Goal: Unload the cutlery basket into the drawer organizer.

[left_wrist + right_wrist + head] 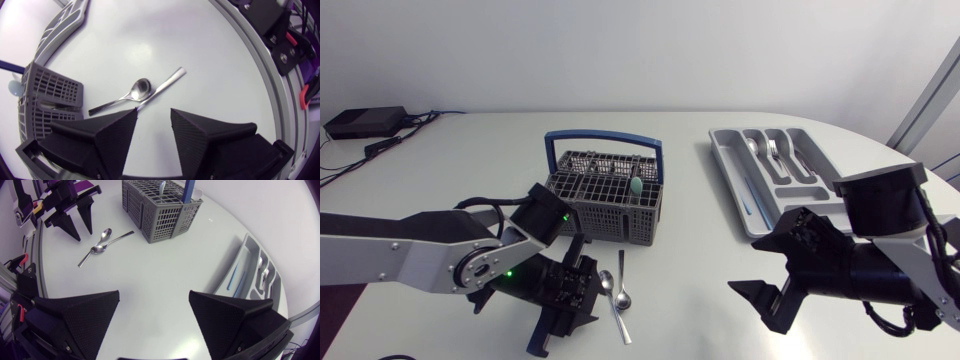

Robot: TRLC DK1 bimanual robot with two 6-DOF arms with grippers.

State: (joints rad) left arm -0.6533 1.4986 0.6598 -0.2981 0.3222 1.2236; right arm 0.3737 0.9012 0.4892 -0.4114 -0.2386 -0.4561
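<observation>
Two slim stainless-steel spoons [141,89] lie crossed and touching on the white tabletop [700,290]. They are just in front of the grey slotted plastic cutlery basket with a blue handle [605,215] and well apart from the grey moulded drawer organizer [730,175]. Our left gripper [153,112] sits just beside them, fingers spread and empty. Our right gripper [154,294], likewise spread and empty, is near the organizer. We judge the spoons light, rigid and slick. Since they lie flat, we would pinch one across its narrow handle, clear of the crossing, to avoid dragging the other.
</observation>
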